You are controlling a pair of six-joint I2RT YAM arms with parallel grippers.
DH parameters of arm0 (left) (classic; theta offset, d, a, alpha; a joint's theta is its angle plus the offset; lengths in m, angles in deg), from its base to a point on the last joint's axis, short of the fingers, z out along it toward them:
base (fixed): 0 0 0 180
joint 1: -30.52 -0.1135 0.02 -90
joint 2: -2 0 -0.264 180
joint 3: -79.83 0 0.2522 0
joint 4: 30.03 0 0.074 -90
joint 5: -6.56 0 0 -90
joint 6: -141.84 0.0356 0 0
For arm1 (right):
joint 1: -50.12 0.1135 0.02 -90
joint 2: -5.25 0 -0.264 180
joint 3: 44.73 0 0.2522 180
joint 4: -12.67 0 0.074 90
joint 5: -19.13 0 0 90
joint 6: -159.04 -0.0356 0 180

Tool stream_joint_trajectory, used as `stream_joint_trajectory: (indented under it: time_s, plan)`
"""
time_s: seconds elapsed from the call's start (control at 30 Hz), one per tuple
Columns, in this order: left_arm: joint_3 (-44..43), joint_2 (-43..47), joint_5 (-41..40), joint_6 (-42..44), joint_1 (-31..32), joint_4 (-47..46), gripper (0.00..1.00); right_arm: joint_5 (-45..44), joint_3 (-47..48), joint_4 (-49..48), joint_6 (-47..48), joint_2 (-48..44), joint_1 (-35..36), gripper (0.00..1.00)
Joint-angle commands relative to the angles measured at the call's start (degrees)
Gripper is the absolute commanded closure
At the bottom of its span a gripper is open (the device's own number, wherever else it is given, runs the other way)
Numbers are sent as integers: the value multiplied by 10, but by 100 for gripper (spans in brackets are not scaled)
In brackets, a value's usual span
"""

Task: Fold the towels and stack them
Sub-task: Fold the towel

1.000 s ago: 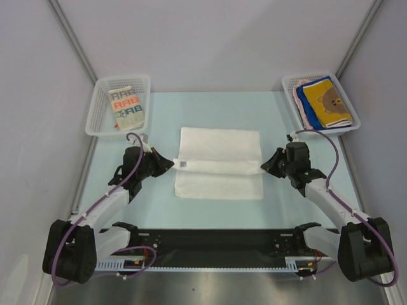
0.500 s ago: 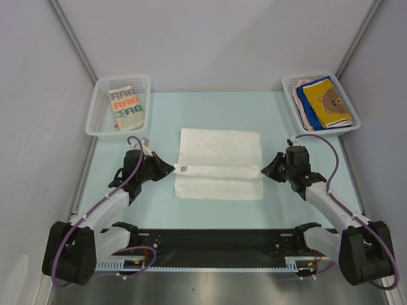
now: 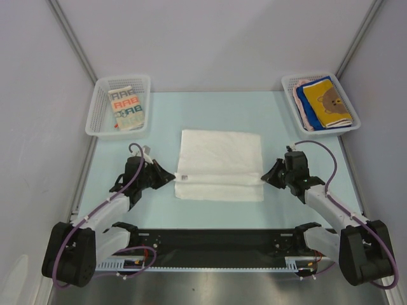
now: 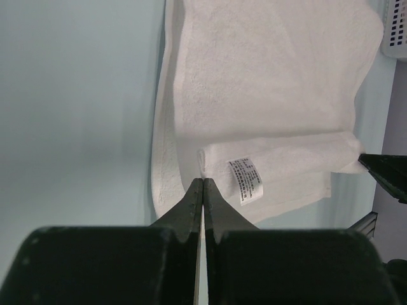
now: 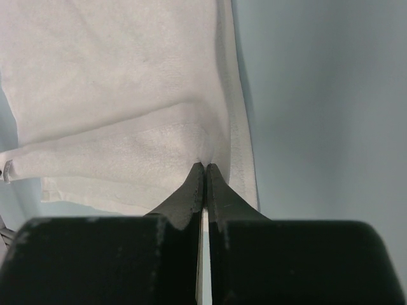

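**A:** What's in the baskets?

**B:** The left basket (image 3: 100, 129) holds the lettered towel (image 3: 125, 108). The right basket (image 3: 290, 81) has the bear towel (image 3: 327, 101) on a blue towel (image 3: 308, 110), possibly with a pinkish one beneath.

**A:** And the white towel (image 3: 219, 152)?

**B:** It's mid-table, with its near part folded over. The left gripper (image 3: 170, 176) and right gripper (image 3: 266, 176) are pinched on the ends of the fold. The left wrist view shows the printed label (image 4: 247, 180).

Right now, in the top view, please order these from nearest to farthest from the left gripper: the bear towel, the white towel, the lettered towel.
1. white towel, centre, at the left gripper tips.
2. lettered towel, far left, in the left basket.
3. bear towel, far right, in the right basket.
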Motion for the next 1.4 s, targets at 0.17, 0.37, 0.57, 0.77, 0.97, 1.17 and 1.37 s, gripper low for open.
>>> stream_joint_trajectory:
  time_s: [0.17, 0.37, 0.57, 0.77, 0.97, 1.17, 1.37]
  plan:
    - [-16, 22, 12, 0, 3, 5, 97, -13, 6, 10, -2, -24, 3, 100]
    - [-26, 43, 16, 0, 3, 25, 97, -15, 16, 40, -2, -51, 3, 100]
    - [-33, 67, 14, 0, 3, 58, 97, -16, 25, 64, -2, -74, 2, 100]
    - [-48, 89, 13, 1, 3, 80, 98, -16, 41, 78, 2, -87, 2, 100]
    - [-72, 110, 1, 4, 3, 103, 99, -19, 66, 98, 8, -103, 1, 100]
    - [-86, 106, 5, 8, 3, 111, 99, -17, 78, 109, 9, -107, 2, 100]
    - [-52, 105, 13, 0, 3, 94, 97, -6, 36, 97, -4, -114, 2, 100]
